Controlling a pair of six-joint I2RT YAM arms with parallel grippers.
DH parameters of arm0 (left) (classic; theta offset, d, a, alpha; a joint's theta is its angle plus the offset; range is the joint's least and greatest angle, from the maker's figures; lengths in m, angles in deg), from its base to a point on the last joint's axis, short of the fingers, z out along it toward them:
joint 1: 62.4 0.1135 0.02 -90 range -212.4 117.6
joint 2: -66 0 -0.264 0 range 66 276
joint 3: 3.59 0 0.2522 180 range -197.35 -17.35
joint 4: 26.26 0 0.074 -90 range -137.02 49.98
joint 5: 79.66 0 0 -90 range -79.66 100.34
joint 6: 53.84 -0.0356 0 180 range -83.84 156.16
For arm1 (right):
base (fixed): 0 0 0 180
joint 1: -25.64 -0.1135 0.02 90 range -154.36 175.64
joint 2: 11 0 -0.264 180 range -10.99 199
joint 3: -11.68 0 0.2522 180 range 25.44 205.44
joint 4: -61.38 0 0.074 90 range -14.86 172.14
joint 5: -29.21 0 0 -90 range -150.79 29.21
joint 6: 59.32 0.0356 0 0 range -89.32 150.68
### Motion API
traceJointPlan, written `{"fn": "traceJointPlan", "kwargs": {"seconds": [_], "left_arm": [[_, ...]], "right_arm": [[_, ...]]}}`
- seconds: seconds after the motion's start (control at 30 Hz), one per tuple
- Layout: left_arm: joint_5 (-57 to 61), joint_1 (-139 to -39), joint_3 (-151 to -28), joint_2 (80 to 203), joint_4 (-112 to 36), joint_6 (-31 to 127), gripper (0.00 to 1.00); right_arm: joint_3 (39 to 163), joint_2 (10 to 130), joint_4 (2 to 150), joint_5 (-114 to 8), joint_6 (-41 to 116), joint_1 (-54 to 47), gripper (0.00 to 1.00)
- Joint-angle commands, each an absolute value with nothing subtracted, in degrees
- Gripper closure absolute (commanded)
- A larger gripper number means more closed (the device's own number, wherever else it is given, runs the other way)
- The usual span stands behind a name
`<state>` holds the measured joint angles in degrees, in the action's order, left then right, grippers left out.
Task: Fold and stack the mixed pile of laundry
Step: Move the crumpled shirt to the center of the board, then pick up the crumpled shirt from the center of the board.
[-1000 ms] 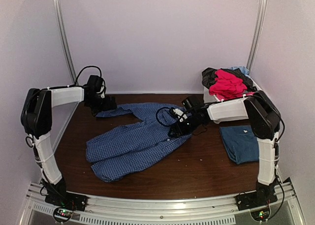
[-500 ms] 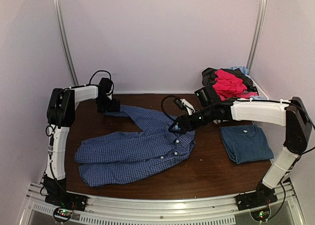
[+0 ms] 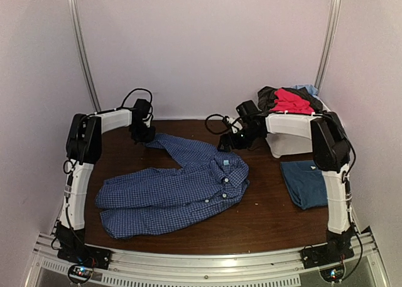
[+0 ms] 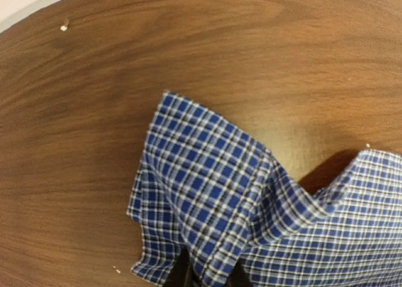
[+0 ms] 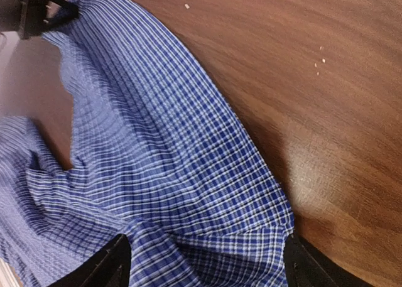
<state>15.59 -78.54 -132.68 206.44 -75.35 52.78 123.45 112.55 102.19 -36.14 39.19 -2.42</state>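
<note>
Nearest me, the checked shirt (image 3: 169, 196) lies spread on the surface (image 3: 264, 218). A folded dark-blue T-shirt (image 3: 308, 183) sits apart at the right. Farther back, my left claw (image 3: 144, 135) is clamped on the shirt's sleeve cuff (image 4: 201, 199). My right claw (image 3: 227, 142) hangs over the shirt's far edge, fingers wide apart. Far right, a white bin (image 3: 290, 146) is heaped with red and black clothes (image 3: 292, 102).
</note>
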Motion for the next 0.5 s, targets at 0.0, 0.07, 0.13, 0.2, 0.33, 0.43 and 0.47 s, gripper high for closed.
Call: {"fn": "traceJointPlan", "kwargs": {"seconds": [0.0,0.07,0.13,0.2,0.33,0.43,0.47], "left_arm": [[12.3,-78.7,-129.9,203.1,-75.2,51.2,1.0],[10.7,-78.7,-129.1,200.8,-73.0,51.4,1.0],[5.8,-78.7,-128.7,197.8,-70.0,51.2,1.0],[2.5,-78.7,-129.0,194.5,-67.3,51.1,1.0],[-2.8,-78.7,-130.4,186.9,-63.5,50.9,1.0],[-7.6,-78.7,-130.8,180.8,-60.7,50.9,1.0],[-9.3,-78.7,-130.8,178.9,-59.8,50.9,1.0]], "right_arm": [[129.8,119.0,109.8,-42.7,36.0,-3.2,0.15],[130.3,120.5,110.3,-43.2,34.6,-3.4,0.12],[129.8,121.2,110.9,-42.1,32.8,-3.4,0.1],[127.9,120.7,110.0,-40.9,31.7,-3.5,0.09],[124.4,118.9,107.6,-39.8,31.4,-3.2,0.08],[122.1,117.3,105.6,-37.8,31.5,-2.7,0.06],[121.6,116.9,105.1,-36.9,29.6,-2.6,0.05]]}}
